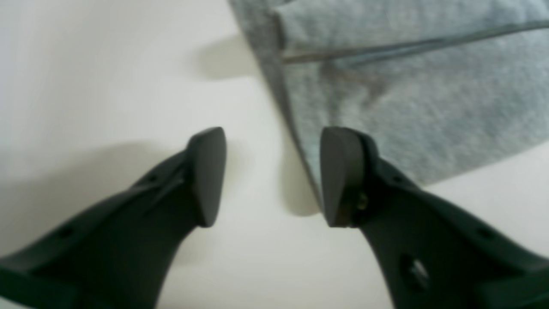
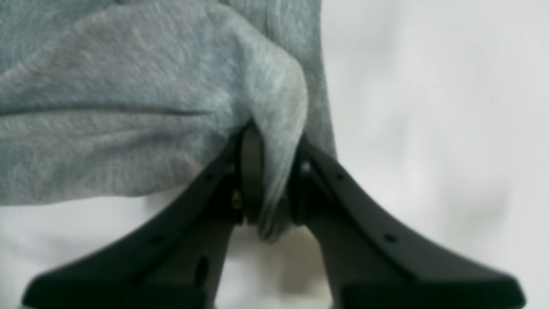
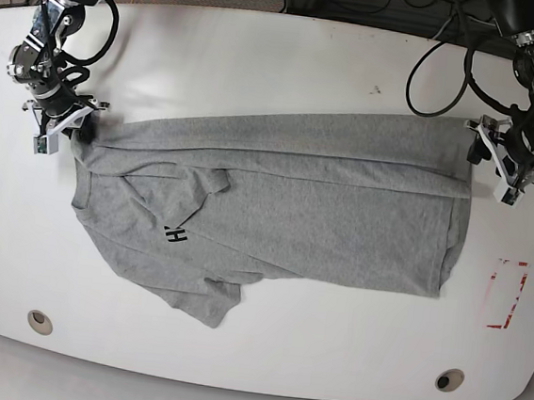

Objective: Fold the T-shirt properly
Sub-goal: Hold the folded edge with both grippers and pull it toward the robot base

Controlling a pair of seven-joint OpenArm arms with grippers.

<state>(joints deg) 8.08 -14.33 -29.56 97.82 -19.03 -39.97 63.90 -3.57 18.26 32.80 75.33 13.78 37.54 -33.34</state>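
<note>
The soft, limp heather-grey cotton T-shirt (image 3: 275,210) lies mid-frame on the white worktop (image 3: 290,60). Its bunched edge is pinched by the right hand (image 2: 272,189); the left hand (image 1: 272,171) is parted, empty. Hems are judged best gripped.

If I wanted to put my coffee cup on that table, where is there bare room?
The white table is bare along the far strip above the T-shirt, and along the near edge below it. A red-marked rectangle sits beside the shirt's hem. It is crowded at the shirt's two far corners, where the left end effector and right end effector work.
</note>
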